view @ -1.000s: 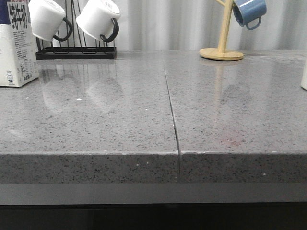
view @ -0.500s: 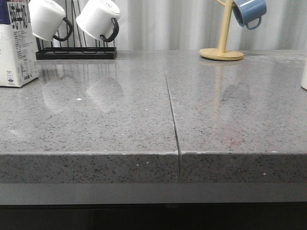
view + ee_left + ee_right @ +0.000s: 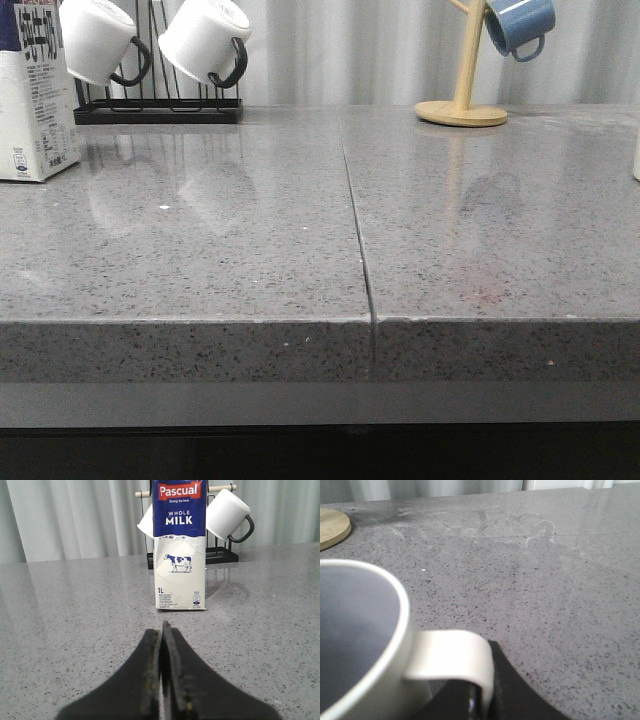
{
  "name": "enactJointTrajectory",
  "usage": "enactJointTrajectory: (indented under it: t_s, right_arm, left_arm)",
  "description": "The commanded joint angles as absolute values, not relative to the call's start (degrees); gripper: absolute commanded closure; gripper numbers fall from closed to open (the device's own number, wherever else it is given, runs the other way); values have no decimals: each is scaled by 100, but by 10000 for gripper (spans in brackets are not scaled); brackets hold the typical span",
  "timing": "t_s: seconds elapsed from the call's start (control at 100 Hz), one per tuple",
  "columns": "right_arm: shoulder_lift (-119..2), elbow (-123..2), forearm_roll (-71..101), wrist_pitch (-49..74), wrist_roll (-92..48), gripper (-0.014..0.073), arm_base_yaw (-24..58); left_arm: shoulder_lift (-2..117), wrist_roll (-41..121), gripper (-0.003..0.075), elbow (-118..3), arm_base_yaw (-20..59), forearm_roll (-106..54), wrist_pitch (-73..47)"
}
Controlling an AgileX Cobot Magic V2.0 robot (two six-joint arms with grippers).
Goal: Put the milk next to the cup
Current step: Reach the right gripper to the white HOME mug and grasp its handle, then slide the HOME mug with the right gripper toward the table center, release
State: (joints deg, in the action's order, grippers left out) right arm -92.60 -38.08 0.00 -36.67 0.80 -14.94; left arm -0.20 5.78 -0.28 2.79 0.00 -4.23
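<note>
- The cup point(image 3: 637, 158) is the main thing that changed. A second ago a wider cream sliver of it showed at the far right end of the counter point(image 3: 250, 250), well away from the black mug rack point(image 3: 160, 110). Now only a thin strip is in the front view, so it has moved a little.
- The right gripper point(image 3: 480, 700) looks clamped on the cup's handle point(image 3: 452, 655). The close view hides one finger, so the pinch is likely, not certain.
- The milk point(image 3: 180, 545) stands upright just in front of the rack, at its left end. In the front view it has shifted only a hair, if at all.
- The left gripper point(image 3: 161, 630) is pressed closed on nothing. It points at the carton from a short way off, on the side away from the rack.
- My reading: the gap the milk must cross is still there. The left claw must open before it can take the carton.
</note>
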Motion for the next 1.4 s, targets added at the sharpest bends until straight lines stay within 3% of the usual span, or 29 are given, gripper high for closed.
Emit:
enactJointTrajectory:
  t_s: [0.0, 0.4, 0.63, 1.11, 1.18, 1.33, 1.39]
  right_arm:
    - [-8929, -3954, -57, -4027, 99, 658, -1318]
    - [-8694, -4069, 310, -3974, 99, 658, 670]
    - [-9219, -4607, 352, -3981, 99, 658, 1592]
    - [-9977, -5334, 359, -3925, 406, 654, 2204]
    - [-9977, -5334, 359, -3911, 406, 606, 2204]
    - [-9977, -5334, 359, -3679, 406, 333, 2204]
    - [-9977, -5334, 359, -3646, 406, 268, 2204]
  left_arm:
    - [-201, 571, 741, 230, 278, 0, 0]
    - [-201, 571, 741, 230, 278, 0, 0]
    - [-201, 571, 741, 230, 278, 0, 0]
    - [-201, 571, 741, 230, 278, 0, 0]
    - [-201, 571, 741, 230, 278, 0, 0]
    - [-201, 571, 741, 230, 278, 0, 0]
    - [-201, 571, 741, 230, 278, 0, 0]
